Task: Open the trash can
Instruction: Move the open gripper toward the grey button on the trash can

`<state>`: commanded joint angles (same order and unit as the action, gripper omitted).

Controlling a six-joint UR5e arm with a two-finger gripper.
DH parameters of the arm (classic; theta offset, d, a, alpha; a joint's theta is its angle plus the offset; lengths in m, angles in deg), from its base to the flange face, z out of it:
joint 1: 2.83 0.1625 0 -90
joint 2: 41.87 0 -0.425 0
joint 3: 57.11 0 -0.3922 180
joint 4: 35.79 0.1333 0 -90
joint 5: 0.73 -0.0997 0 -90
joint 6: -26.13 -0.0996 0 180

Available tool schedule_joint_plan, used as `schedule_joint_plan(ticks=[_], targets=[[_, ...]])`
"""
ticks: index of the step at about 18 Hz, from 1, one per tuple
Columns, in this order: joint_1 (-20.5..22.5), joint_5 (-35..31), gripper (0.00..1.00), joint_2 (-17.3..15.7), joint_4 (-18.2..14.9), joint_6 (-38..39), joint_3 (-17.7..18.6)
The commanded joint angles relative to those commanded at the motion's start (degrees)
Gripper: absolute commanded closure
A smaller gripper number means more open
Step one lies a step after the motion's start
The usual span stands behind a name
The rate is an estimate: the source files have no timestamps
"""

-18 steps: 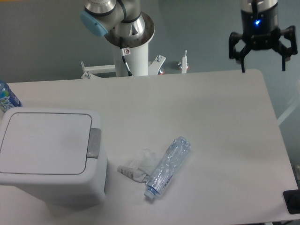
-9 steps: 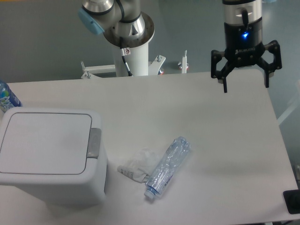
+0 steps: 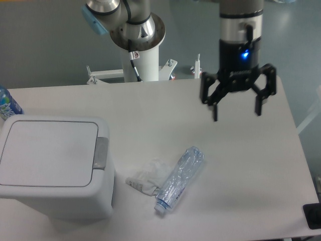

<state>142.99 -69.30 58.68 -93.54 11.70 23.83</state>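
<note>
The white boxy trash can [image 3: 52,168] stands at the table's front left, its flat lid [image 3: 47,153] down and its grey push-button tab [image 3: 101,152] on the right side. My gripper [image 3: 237,114] hangs open above the table's right half, fingers pointing down, nothing between them. It is far to the right of the trash can and a little behind it.
A crushed clear plastic bottle [image 3: 179,177] lies right of the can, with a crumpled white wrapper [image 3: 148,177] beside it. A blue-labelled bottle [image 3: 6,104] pokes in at the left edge. The arm's base column [image 3: 143,55] stands behind the table. A dark object [image 3: 313,216] sits at the front right corner.
The gripper has moved left and down, from above the table's far right corner to over its right half. It stays open. The trash can and bottle have not moved.
</note>
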Motion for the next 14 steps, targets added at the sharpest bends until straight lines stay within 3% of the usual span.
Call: schedule_joint_plan(ticks=[3, 8, 14], targets=[[-1.93, 3.35, 0.0, -0.09, 0.09, 3.27, -0.09], [-7.03, 2.92, 0.0, 1.15, 0.26, 3.54, 2.36], [-9.49, 2.92, 0.0, 0.97, 0.0, 3.71, 3.6]])
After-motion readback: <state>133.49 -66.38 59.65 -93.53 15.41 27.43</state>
